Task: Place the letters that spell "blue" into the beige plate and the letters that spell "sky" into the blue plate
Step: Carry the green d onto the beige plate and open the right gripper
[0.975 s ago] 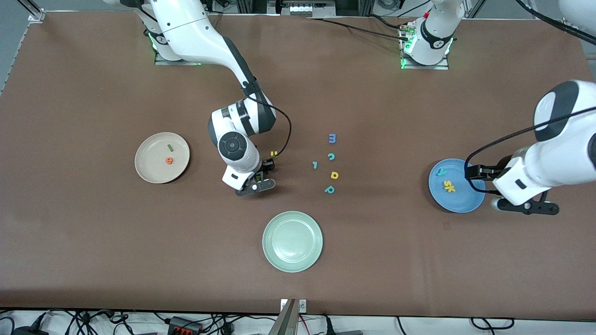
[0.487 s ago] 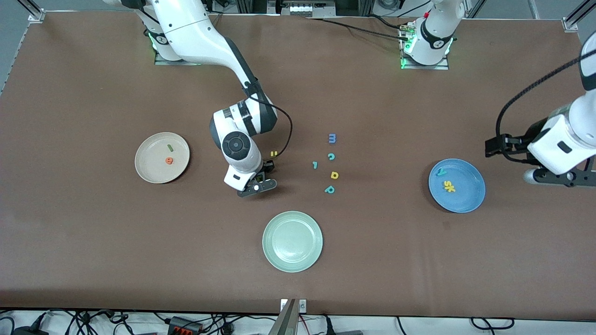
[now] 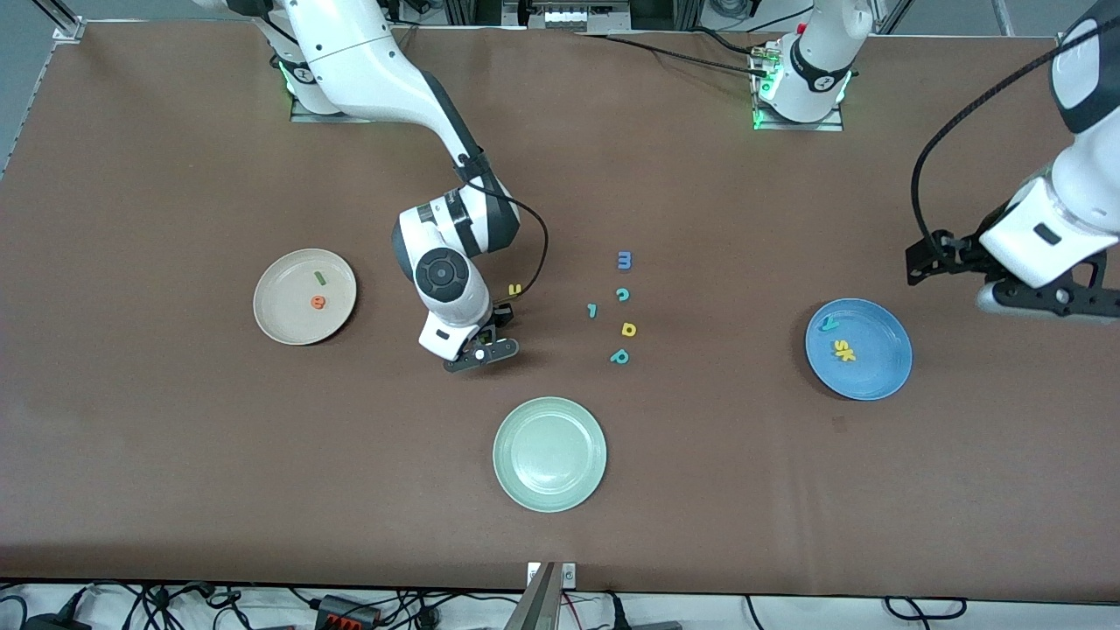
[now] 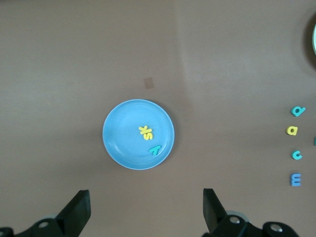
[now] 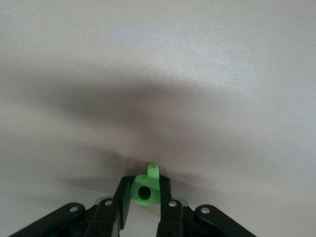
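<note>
My right gripper (image 3: pixel 490 337) is down at the table, its fingers shut on a small green b (image 5: pixel 153 173) that stands between them (image 5: pixel 145 185). The yellow u (image 3: pixel 515 289) lies on the table just beside it. The beige plate (image 3: pixel 280 325) holds the green l (image 3: pixel 320 278) and the orange e (image 3: pixel 318 302). The blue plate (image 3: pixel 879 372) holds the yellow s and k (image 3: pixel 843 351) and the teal y (image 3: pixel 829 324); the left wrist view looks down on that plate (image 4: pixel 121 143). My left gripper (image 3: pixel 1046 302) hangs open (image 4: pixel 145 210) in the air, over the table beside the blue plate.
A pale green plate (image 3: pixel 516 437) lies nearer the front camera, with nothing in it. Between the two grippers lie a blue m (image 3: pixel 625 260), a teal c (image 3: pixel 622 295), a small teal l (image 3: pixel 592 310), a yellow d (image 3: pixel 628 329) and a teal p (image 3: pixel 619 356).
The left arm has lifted off the blue plate and drawn back toward its end of the table. The right gripper's fingers have closed in on the green b.
</note>
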Motion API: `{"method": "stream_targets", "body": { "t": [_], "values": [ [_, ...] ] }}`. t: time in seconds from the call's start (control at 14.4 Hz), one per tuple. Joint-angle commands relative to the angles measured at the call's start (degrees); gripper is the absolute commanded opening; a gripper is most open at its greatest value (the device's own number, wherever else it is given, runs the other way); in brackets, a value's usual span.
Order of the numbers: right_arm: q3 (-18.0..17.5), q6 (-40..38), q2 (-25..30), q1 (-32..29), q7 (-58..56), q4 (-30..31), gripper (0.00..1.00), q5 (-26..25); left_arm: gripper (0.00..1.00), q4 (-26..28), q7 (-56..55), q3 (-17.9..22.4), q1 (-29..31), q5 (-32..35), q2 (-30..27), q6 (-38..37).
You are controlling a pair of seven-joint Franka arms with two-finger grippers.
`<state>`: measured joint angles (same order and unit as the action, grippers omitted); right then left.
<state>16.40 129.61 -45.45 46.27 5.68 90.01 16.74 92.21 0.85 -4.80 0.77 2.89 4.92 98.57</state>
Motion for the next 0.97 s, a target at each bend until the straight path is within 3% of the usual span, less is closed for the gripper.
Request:
{"method": "stream_targets", "body": {
  "t": [0.0, 0.28, 0.7, 0.91],
  "values": [
    [0.73, -6.52, 3.08, -2.40, 0.12, -0.10, 0.19, -0.31, 1.00, 11.93, 1.53, 1.90, -1.21, -0.96, -9.23, 6.02],
    [6.69, -19.37, 8.27, -4.79, -3.55, 1.03, 0.19, -0.75, 1.00, 10.44, 2.14, 1.38, -0.33, -1.13, -6.86, 6.02],
    [17.33, -23.26, 10.56, -4.78, -10.76, 9.73, 0.19, -0.83, 1.00, 10.27, 2.32, 1.02, -0.86, -1.14, -6.68, 5.93],
    [18.23, -23.17, 9.86, -9.52, -18.15, 12.02, 0.19, -0.48, 1.00, 9.92, 2.32, 1.02, -0.86, -1.22, -6.59, 5.93]
  ]
}}
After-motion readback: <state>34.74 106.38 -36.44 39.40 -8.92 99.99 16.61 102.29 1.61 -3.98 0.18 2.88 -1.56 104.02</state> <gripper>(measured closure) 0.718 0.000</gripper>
